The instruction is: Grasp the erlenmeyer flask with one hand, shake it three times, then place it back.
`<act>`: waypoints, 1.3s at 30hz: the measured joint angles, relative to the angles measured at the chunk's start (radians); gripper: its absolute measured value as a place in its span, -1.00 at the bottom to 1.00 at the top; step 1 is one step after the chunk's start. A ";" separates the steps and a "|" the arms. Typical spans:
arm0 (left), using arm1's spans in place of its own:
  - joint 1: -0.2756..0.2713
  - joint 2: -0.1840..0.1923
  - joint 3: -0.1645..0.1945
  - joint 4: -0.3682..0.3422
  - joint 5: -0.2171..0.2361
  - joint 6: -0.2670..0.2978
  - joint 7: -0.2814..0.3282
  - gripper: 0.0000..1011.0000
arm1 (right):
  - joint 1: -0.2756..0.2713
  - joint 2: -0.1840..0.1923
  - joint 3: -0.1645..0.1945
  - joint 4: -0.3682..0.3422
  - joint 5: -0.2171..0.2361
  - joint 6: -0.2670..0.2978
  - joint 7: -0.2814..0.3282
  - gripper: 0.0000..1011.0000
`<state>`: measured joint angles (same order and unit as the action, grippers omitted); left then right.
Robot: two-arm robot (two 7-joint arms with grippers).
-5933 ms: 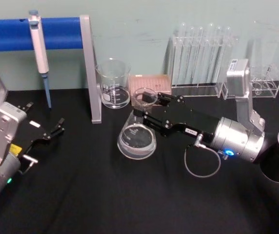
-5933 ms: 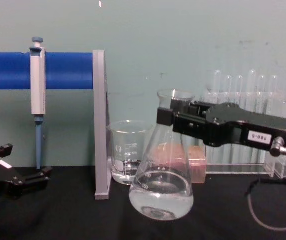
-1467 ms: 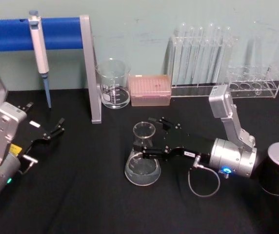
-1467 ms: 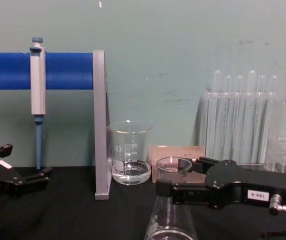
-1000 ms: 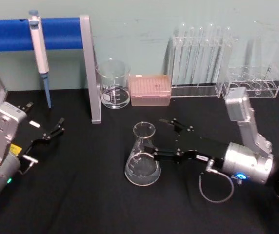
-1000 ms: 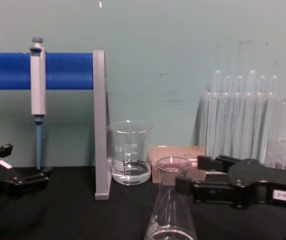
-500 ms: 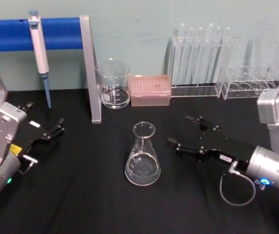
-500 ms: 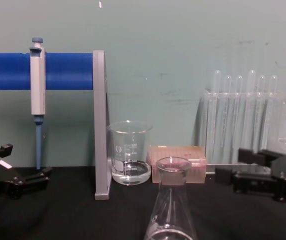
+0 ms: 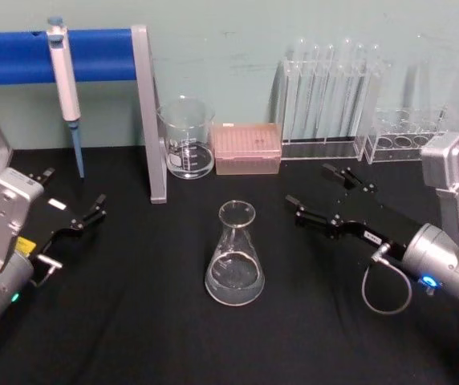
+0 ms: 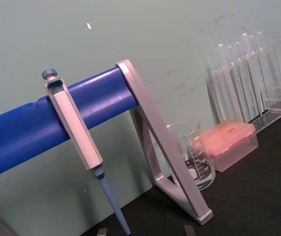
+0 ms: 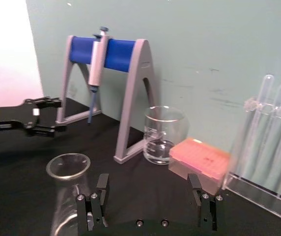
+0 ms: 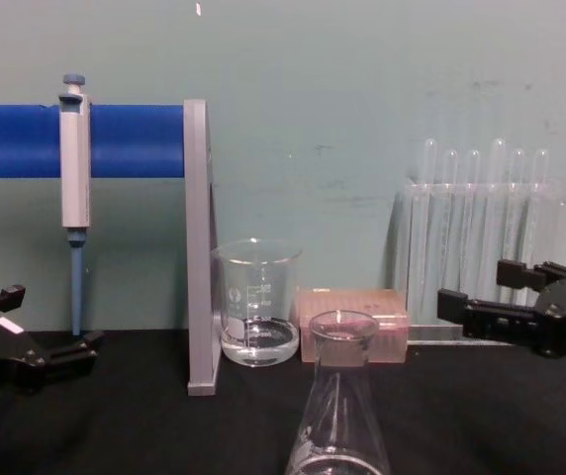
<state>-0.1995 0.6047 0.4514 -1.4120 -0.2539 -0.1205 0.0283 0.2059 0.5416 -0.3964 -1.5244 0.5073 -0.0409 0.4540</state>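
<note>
At the left edge of the desk [image 9: 133, 337] the left gripper [image 9: 75, 210] sits parked near the pipette stand [image 9: 145, 112], its two slim fingers spread apart and holding nothing.

The erlenmeyer flask [image 9: 235, 257] stands upright on its wide base about the middle of the desk, in front of the beaker [image 9: 186, 138] and the pink tip box [image 9: 248, 147], apart from both. A shallow pool of clear liquid lies in its bottom. In the chest view its rimmed neck [image 12: 341, 341] rises free of everything around it.

By its look the flask is thin, rigid glass: light, smooth, likely slippery under hard pads, and liable to crack if squeezed sharply or set down hard. The low liquid and broad base should keep it steady while standing, but the liquid will probably slosh when it is swung. The best hold seems to be the narrow neck just beneath the flared rim, which would stop it sliding down through the pads; the sloping cone below offers no sure purchase.

To the right of the flask, well clear of it, the right gripper [image 9: 334, 195] hovers over the desk in front of the test tube rack [image 9: 326, 104], its fingers wide apart and empty.
</note>
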 joint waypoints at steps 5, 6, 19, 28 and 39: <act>0.000 0.000 0.000 0.000 0.000 0.000 0.000 0.98 | 0.011 -0.031 0.004 0.020 -0.035 0.007 -0.042 0.98; 0.000 0.000 0.000 0.000 0.000 0.000 0.000 0.98 | 0.012 -0.037 0.005 0.024 -0.041 0.008 -0.051 0.98; 0.000 0.000 0.000 0.000 0.000 0.000 0.000 0.98 | 0.010 -0.124 0.049 0.085 -0.109 0.037 -0.193 0.98; 0.000 0.000 0.000 0.000 0.000 0.000 0.000 0.98 | 0.019 -0.170 0.065 0.149 -0.144 0.029 -0.227 0.98; 0.000 0.000 0.000 0.000 0.000 0.000 0.000 0.98 | 0.021 -0.194 0.085 0.181 -0.167 0.027 -0.221 0.98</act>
<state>-0.1996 0.6047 0.4513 -1.4120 -0.2539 -0.1205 0.0282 0.2270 0.3476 -0.3118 -1.3434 0.3405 -0.0142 0.2328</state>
